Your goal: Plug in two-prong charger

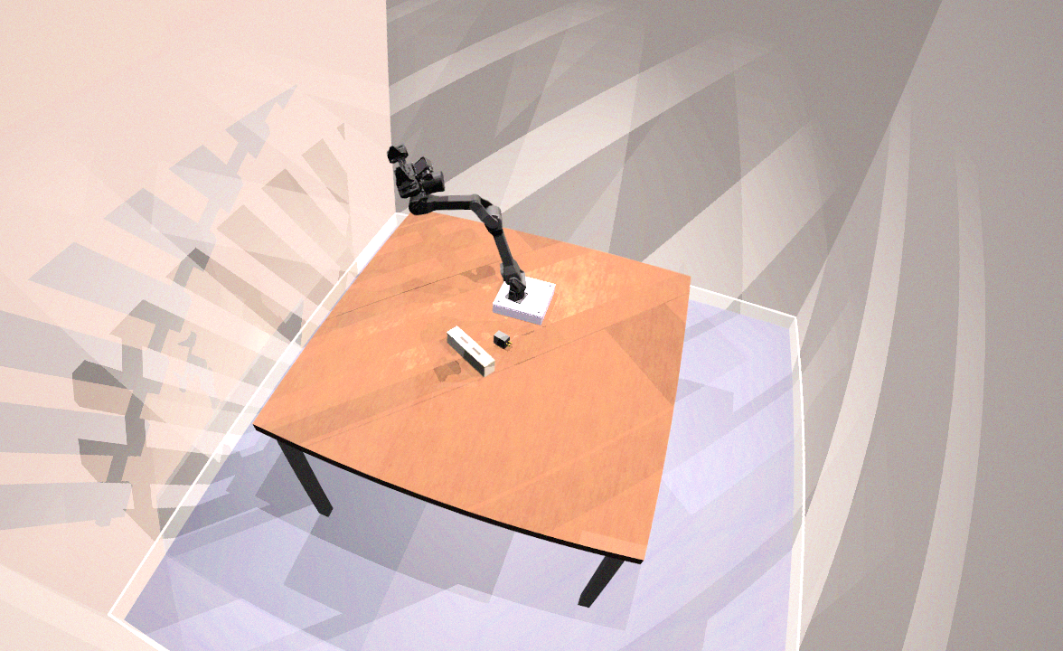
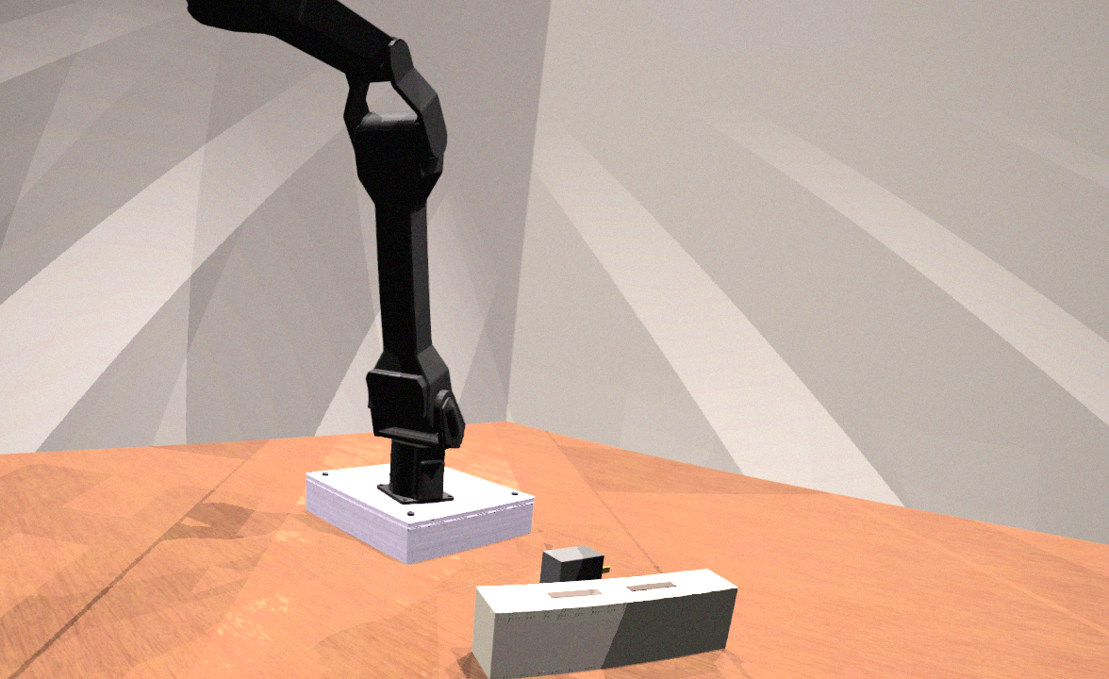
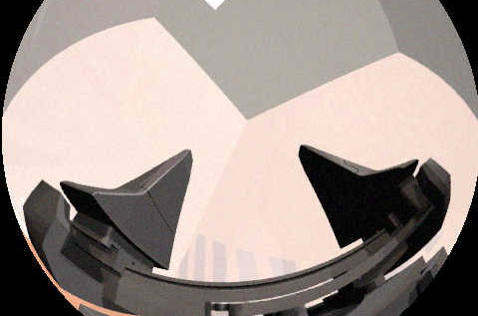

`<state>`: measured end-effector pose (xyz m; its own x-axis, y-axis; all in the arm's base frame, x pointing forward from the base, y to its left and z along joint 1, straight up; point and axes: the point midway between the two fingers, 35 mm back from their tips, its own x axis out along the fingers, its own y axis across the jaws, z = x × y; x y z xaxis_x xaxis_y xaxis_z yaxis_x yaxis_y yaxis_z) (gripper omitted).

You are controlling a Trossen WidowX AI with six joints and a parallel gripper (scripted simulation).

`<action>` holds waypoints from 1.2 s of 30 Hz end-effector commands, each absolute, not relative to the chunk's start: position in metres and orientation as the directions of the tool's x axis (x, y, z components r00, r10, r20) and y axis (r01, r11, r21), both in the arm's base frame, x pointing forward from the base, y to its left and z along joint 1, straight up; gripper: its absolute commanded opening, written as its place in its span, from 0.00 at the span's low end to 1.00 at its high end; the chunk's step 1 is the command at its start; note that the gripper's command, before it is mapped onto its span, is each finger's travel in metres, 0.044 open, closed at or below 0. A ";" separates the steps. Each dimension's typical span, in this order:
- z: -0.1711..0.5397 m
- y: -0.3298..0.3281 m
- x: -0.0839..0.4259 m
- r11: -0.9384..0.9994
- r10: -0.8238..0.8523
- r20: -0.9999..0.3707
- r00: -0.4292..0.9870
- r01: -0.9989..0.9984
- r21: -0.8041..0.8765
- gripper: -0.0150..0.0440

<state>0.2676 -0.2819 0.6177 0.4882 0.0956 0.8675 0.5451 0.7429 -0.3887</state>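
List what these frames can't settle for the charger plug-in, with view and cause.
- Gripper: outside the exterior view, cut off by the top edge.
- Charger, lower part: exterior, hidden behind the power strip.
- Prongs: top, too small to count.
- Shutter state inside the outlets: top and exterior, slots too small.
- Charger and strip: wrist, out of frame.

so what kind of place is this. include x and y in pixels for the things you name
Probably a robotics test corner: a black arm (image 1: 501,247) (image 2: 403,278) bolted to a white base block (image 1: 546,293) (image 2: 466,540), a wooden table (image 1: 519,437) (image 2: 204,607), and bare walls (image 1: 681,162) (image 2: 795,210) meeting behind it.
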 end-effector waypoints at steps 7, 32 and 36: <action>0.605 -0.286 0.299 0.781 0.002 0.840 0.542 0.524 -0.341 1.00; 0.488 -0.245 0.432 0.873 -0.224 0.452 0.863 0.384 -0.300 1.00; 0.463 -0.229 0.447 0.884 -0.224 0.360 0.906 0.344 -0.316 1.00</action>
<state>0.4361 -0.2435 0.4851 0.8698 -0.2199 0.4416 0.3743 0.8773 -0.3004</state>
